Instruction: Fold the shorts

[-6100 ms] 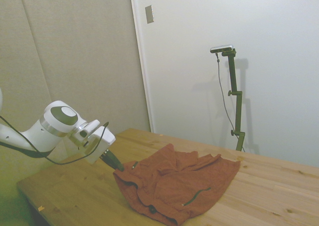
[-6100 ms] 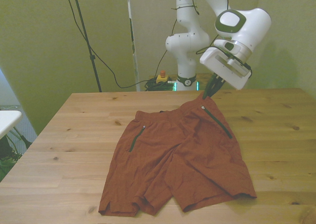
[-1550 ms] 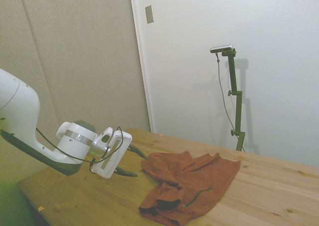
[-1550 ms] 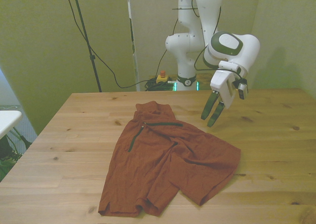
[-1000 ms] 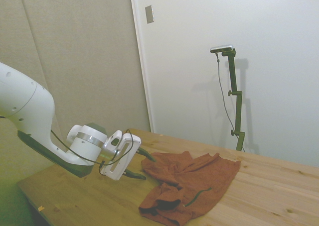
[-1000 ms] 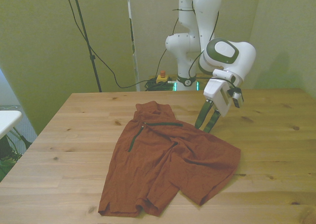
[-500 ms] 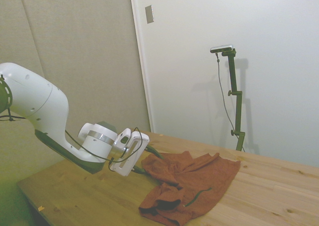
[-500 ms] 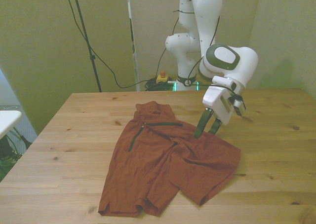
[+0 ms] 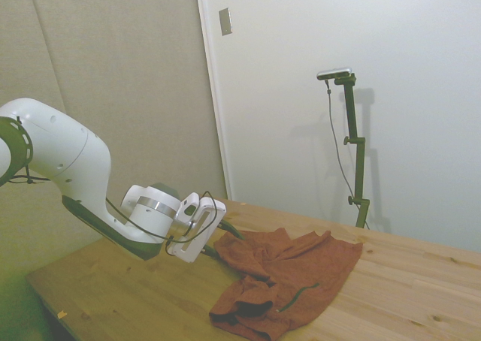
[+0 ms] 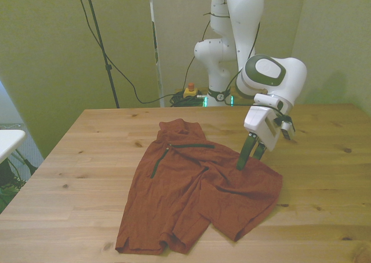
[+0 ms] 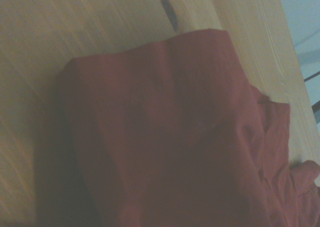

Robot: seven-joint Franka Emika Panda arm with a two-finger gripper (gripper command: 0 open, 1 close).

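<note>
The rust-orange shorts [image 10: 185, 187] lie crumpled on the wooden table [image 10: 324, 159], with the waistband side on the front view's right folded over toward the left. One dark pocket line [image 10: 189, 146] lies across the top of them. My gripper [image 10: 249, 160] is open and tilted steeply down, its fingertips at the folded edge of the shorts on the front view's right. From the side, the gripper [image 9: 224, 243] sits low at the far left edge of the shorts [image 9: 293, 277]. The wrist view is filled with blurred orange fabric of the shorts [image 11: 165, 137] on bare wood.
A small red and yellow button box [image 10: 189, 91] and cables lie behind the table's far edge near the robot base. A white surface [image 10: 8, 140] shows at the front view's left edge. Bare wood surrounds the shorts on all sides.
Six seconds ago the shorts lay flatter with the gripper at a waistband corner; that side is now folded over. Over the last second the open gripper came down to the fold's edge.
</note>
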